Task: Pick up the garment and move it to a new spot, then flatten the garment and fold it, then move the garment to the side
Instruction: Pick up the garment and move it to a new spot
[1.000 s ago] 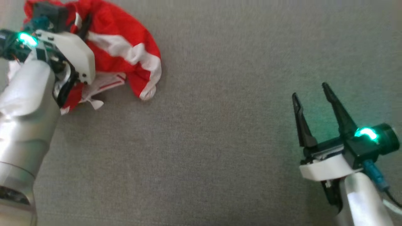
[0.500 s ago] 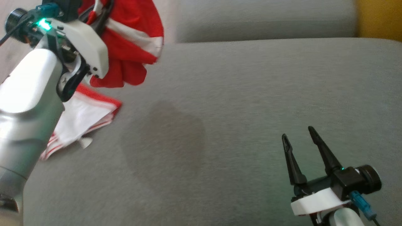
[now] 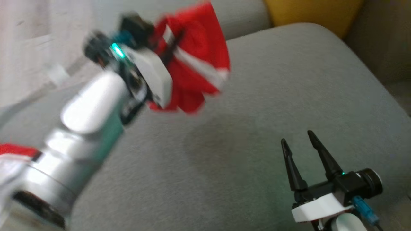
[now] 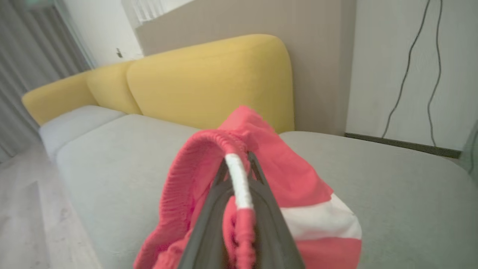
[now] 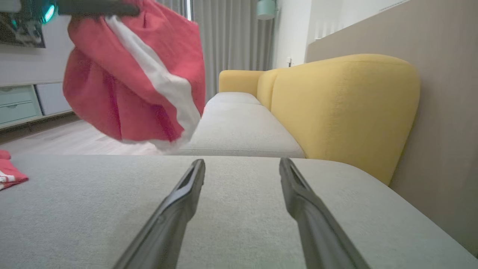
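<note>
Head view: left hand holds the garment above the sofa, right hand wide; placing, flattening, folding remain.

Grey sofa seat with yellow backrest, curtains beyond.

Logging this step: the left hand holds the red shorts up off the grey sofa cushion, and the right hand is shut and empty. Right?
Not quite: the right hand is open and empty, fingers spread, as the right wrist view shows. The left hand does hold the red shorts up off the grey sofa cushion.
</note>
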{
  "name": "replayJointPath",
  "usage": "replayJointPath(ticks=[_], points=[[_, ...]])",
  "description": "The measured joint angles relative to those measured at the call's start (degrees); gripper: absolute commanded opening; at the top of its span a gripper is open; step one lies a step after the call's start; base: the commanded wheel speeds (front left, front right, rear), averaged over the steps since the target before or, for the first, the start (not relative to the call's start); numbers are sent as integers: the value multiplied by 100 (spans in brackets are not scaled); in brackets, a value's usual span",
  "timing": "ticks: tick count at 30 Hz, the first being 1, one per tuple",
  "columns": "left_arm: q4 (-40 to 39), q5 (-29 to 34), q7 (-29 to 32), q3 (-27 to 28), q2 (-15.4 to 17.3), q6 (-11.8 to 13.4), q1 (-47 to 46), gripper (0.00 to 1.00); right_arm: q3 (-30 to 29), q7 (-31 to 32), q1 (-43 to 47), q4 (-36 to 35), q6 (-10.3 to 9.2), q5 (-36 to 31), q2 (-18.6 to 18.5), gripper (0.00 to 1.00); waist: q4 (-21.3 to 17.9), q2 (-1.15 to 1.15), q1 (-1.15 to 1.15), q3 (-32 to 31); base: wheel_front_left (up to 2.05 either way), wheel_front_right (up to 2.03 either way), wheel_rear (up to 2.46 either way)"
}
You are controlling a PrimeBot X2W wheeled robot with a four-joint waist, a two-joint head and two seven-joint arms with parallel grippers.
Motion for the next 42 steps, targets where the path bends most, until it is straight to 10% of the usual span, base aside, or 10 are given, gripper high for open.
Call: replayJointPath(ticks=[15,16,17,18,25,32,42], points=[[1886,499,-1645,-740,-1011,319,1380,0,272,0,-263,-81,0,192,1,100,-580,0,3,894,0,0,0],[1967,500,-1742,-748,-1067,316,1404,23,275,0,-265,-76,0,199,0,100,-562,0,3,893,0,0,0],[2028,500,-1822,-755,-1112,319,1423,85,279,0,-259,-57,0,199,1,100,-543,0,2,873,0,0,0],[2073,501,-1942,-746,-1162,361,1437,100,276,0,-247,-38,0,199,1,100,-515,0,2,837,0,0,0],[1782,489,-2313,-330,-1267,847,1724,100,186,0,-106,21,0,181,1,100,-224,0,0,375,0,0,0],[-46,1090,-2321,809,-905,1793,2890,100,-49,0,249,76,0,183,1,100,391,0,-1,8,0,0,0],[-2012,2234,-2328,1884,-446,2436,5027,100,-297,1,572,88,0,233,8,100,1301,0,0,-416,0,0,0]])
